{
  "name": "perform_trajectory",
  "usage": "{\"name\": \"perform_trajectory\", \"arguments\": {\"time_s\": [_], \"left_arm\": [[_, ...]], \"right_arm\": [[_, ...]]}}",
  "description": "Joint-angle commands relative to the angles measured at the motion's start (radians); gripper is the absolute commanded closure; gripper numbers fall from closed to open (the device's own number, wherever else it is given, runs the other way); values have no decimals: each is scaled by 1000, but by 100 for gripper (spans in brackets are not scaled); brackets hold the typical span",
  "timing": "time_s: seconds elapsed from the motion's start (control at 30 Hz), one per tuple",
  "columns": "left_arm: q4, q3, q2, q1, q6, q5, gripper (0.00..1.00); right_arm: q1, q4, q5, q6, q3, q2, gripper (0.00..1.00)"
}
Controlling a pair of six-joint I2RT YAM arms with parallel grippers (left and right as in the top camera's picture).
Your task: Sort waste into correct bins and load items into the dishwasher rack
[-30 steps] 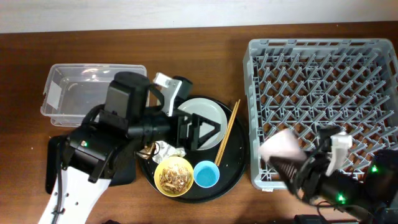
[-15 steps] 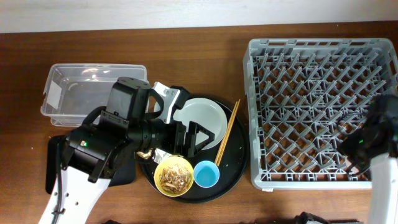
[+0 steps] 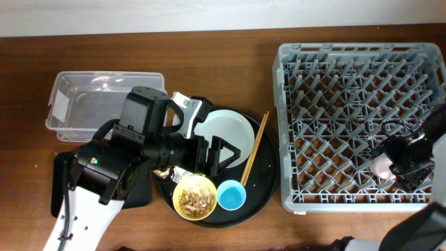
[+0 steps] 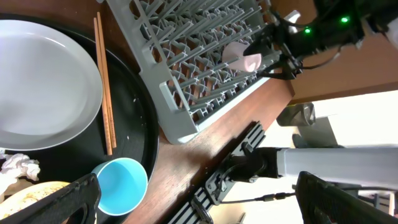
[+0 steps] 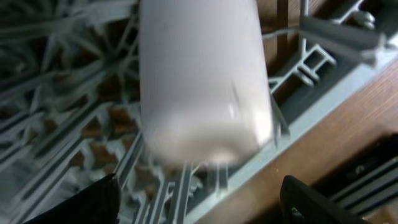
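right jaws are opening, letting go of the pink cup (image 3: 382, 166) in the near right corner of the dishwasher rack (image 3: 359, 70); right gripper (image 3: 401, 162) mostly blurred. left gripper (image 3: 221, 152) jaws stand apart, empty, over the pale plate (image 3: 224, 127). cup reads light, rigid, smooth plastic, likely slippery; side-wall grip seems best. pegs are crowded, little room. brown wooden table (image 3: 209, 63), round black tray (image 3: 261, 188) with blue cup (image 3: 231, 196), yellow bowl (image 3: 194, 198), chopsticks (image 3: 255, 148).

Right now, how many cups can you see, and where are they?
2. The blue cup stands on the round black tray beside the yellow bowl; the pink cup is in the grey dishwasher rack, at the right gripper. Others may be hidden.
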Motion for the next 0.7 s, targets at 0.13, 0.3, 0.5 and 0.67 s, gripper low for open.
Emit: {"name": "perform_trajectory", "arguments": {"time_s": [0.13, 0.3, 0.5, 0.67], "left_arm": [[-16, 3, -43, 3, 32, -24, 0], [-278, -14, -75, -127, -82, -498, 1], [-108, -250, 34, -355, -172, -586, 24], [90, -331, 271, -419, -171, -650, 43]], "right_arm": [[144, -93, -340, -227, 31, -625, 14], [364, -146, -434, -229, 30, -987, 13], [430, -218, -419, -282, 30, -837, 11], [430, -251, -410, -308, 30, -761, 11]]}}
